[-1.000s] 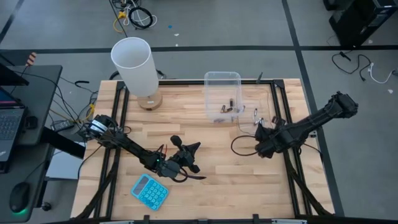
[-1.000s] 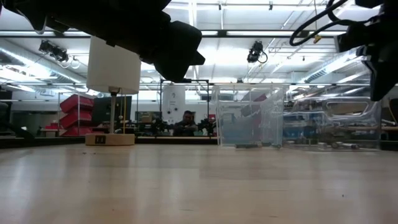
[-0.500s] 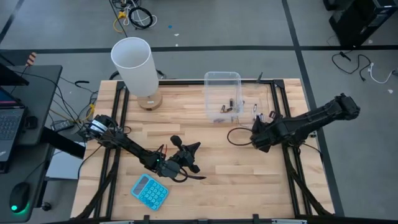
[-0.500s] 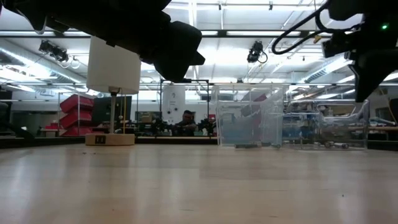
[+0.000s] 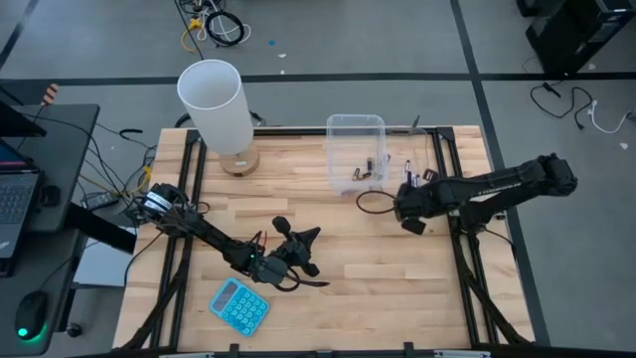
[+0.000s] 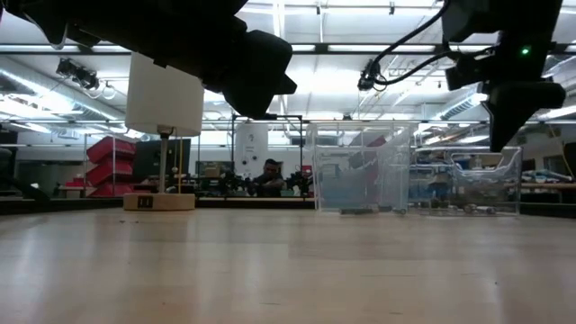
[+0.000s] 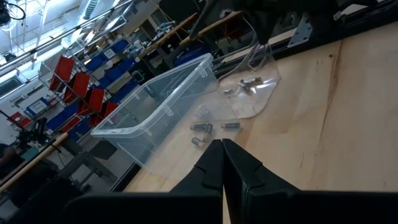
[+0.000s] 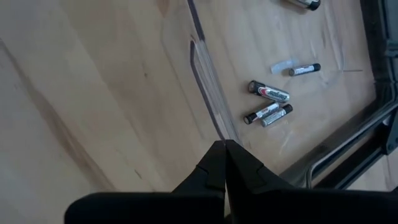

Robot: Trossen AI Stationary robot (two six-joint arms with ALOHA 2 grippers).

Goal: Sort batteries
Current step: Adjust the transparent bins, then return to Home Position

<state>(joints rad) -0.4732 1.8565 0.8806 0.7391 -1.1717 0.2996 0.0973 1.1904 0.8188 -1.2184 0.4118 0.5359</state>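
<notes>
Hovering shut, right tool [image 5: 410, 205] hangs beside the batteries [image 8: 268, 103].

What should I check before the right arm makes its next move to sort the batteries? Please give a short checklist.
1. Right gripper empty: ok, shut with nothing between its fingers.
2. Batteries in its sight: ok, several lie inside the clear tub.
3. Right gripper open to pick: not ok.
4. Left gripper away: ok, shut, near the blue calculator.
5. Lamp clear of the path: ok.

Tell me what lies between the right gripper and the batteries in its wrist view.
The clear tub's wall crosses between the shut right gripper and the batteries; otherwise bare wood.
</notes>
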